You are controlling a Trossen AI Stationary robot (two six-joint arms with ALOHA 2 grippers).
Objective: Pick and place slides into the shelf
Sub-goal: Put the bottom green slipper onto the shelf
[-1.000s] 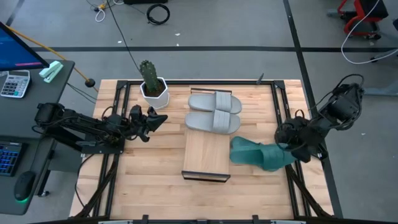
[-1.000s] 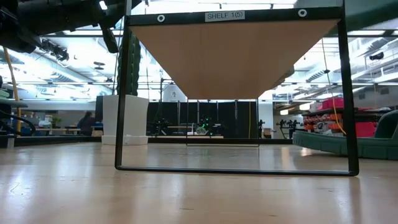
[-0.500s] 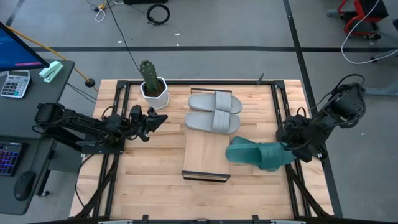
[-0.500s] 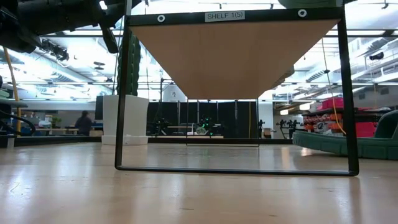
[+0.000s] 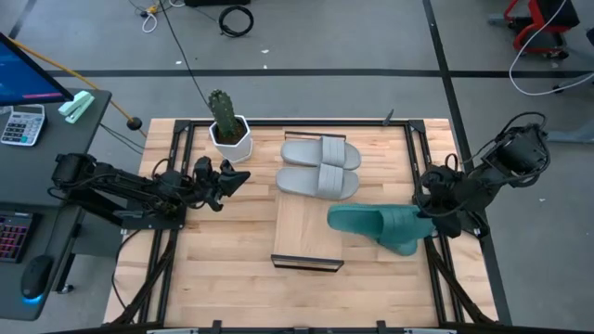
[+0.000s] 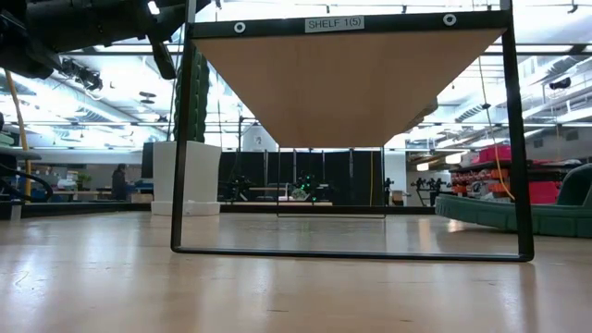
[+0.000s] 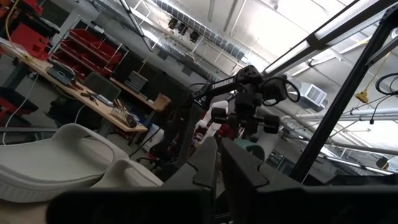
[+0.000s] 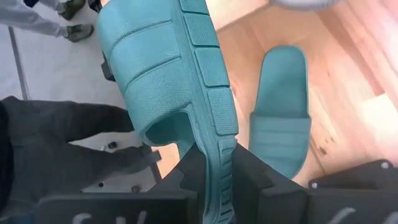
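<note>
While the right end effector (image 5: 429,223) clamps a teal slide's (image 5: 376,227) edge beside the shelf (image 5: 306,232), level its sole over bare board before release; left end effector (image 5: 243,176) idles, fingers closed.

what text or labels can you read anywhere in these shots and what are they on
"SHELF 1(5)": white label on the top bar of the shelf, low view.
White marks at the edge of the right wrist view: cut off, not readable.
Calculator keys on the side desk: too small to read.
</note>
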